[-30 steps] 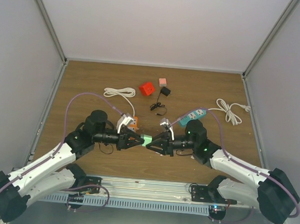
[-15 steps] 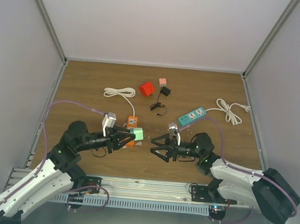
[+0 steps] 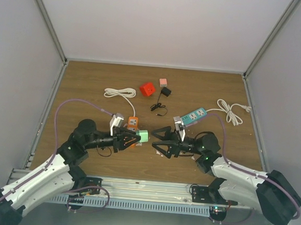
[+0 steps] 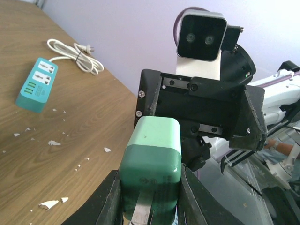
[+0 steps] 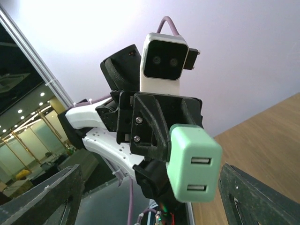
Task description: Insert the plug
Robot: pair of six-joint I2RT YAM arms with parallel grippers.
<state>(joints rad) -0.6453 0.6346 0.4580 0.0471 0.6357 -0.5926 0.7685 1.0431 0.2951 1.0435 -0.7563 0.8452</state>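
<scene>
The plug [image 3: 144,137] is a mint-green block with two USB ports on its face [image 5: 194,161] and metal prongs at its rear. My left gripper [image 3: 134,138] is shut on it, the jaws pressing its two sides [image 4: 152,159] above the table. My right gripper [image 3: 159,141] faces it from the right, open, a short gap away and holding nothing. In the right wrist view its fingers [image 5: 47,197] stand wide at the frame's edges. A teal power strip [image 3: 193,116] lies flat behind the right arm, and it also shows in the left wrist view [image 4: 36,84].
An orange socket block [image 3: 133,122] with a white cable [image 3: 119,93] lies behind the left gripper. A red cube [image 3: 147,89], a pink cube [image 3: 163,82] and a black adapter [image 3: 165,92] sit at the back. The strip's white cord [image 3: 231,111] coils at the right.
My right gripper opened, let go of the plug and backed off to the right. My left gripper kept the plug, drew it left, then edged back toward the middle.
</scene>
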